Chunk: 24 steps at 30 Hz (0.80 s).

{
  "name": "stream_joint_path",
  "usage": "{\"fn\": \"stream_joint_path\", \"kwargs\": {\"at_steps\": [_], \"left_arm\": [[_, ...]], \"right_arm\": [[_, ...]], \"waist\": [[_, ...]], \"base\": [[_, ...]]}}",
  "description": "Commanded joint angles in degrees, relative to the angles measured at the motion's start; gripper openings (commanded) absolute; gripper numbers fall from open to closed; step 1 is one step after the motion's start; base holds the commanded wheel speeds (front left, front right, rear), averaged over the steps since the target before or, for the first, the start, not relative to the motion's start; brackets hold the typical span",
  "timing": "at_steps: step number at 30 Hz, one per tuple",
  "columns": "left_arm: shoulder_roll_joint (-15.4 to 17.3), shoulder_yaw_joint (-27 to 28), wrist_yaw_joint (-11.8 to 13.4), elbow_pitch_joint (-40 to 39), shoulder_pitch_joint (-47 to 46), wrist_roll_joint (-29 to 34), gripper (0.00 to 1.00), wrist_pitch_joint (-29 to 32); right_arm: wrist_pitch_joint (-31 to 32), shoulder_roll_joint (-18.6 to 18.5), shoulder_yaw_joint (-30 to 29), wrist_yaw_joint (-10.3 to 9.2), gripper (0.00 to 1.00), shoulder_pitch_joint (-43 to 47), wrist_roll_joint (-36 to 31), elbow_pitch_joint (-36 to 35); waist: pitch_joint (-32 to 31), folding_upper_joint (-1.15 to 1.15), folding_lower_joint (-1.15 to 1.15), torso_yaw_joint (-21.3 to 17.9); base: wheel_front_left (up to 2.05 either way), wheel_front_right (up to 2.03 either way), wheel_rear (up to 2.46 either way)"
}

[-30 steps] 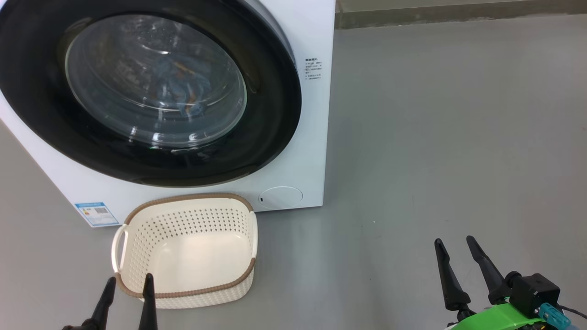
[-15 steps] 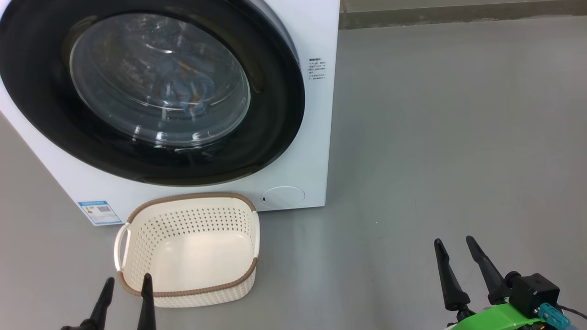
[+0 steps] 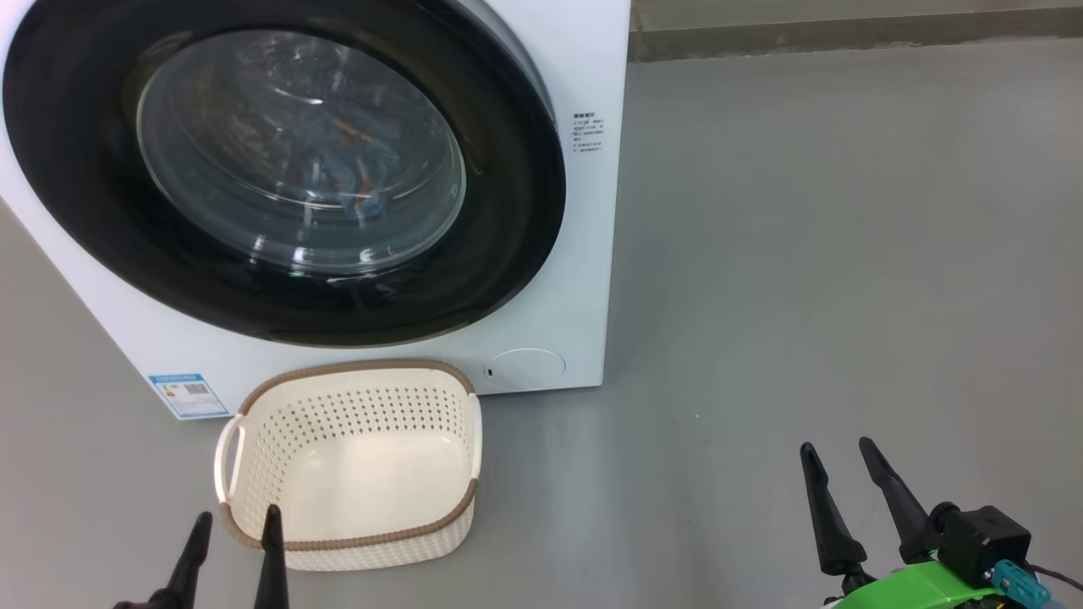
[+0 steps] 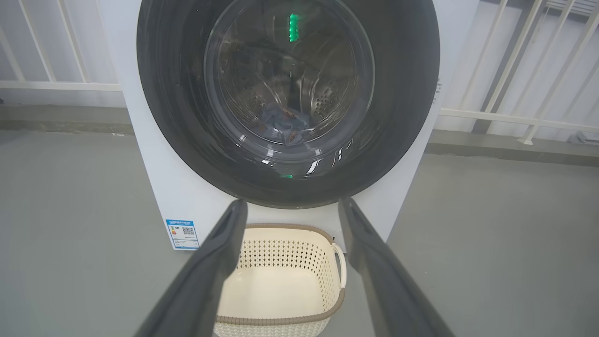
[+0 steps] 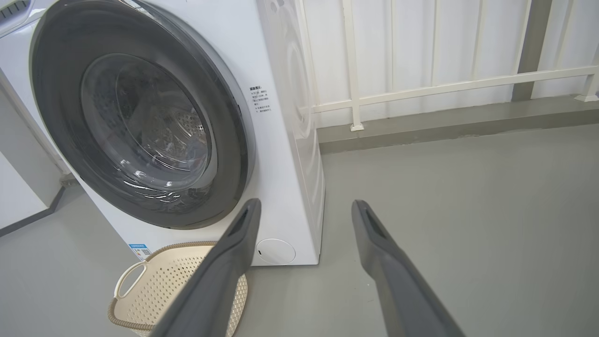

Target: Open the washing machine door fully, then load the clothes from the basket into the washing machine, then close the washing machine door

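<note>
Left gripper: fingers spread wide, holding nothing, tips at the near rim of the basket in the head view. The basket stands empty on the floor, just in front of the washing machine. The washing machine door is shut; the clothes lie inside the machine (seen through the door). Right gripper: fingers spread wide, holding nothing, over bare floor well to the machine's right.

The light blue printed clothes are blurred behind the black-ringed round glass door, whose top is cut off.
</note>
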Motion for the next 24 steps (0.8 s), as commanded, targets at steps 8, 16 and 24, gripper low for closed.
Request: {"fn": "stream_joint_path", "kwargs": {"at_steps": [8,16,24], "left_arm": [[0.3,0.7,-0.1,-1.0,-0.5,0.4,1.00,-0.4],[-0.7,-1.4,0.0,2.7,0.1,-2.7,0.00,0.7],[-0.5,-1.2,0.0,3.1,-0.6,-7.4,0.00,1.8]], "right_arm": [[-0.3,-0.1,1.7,-0.33,1.00,-0.5,-0.4,-1.4],[0.6,0.0,0.1,0.00,0.00,0.1,3.0,2.5],[1.7,-0.1,0.0,-0.02,0.00,-0.2,7.5,2.6]], "waist": [[-0.3,0.00,0.00,0.2],[-0.4,0.00,0.06,0.2],[-0.3,0.00,0.01,0.2]], "base": [[0.00,0.00,0.00],[0.00,0.00,0.00],[0.00,0.00,0.00]]}}
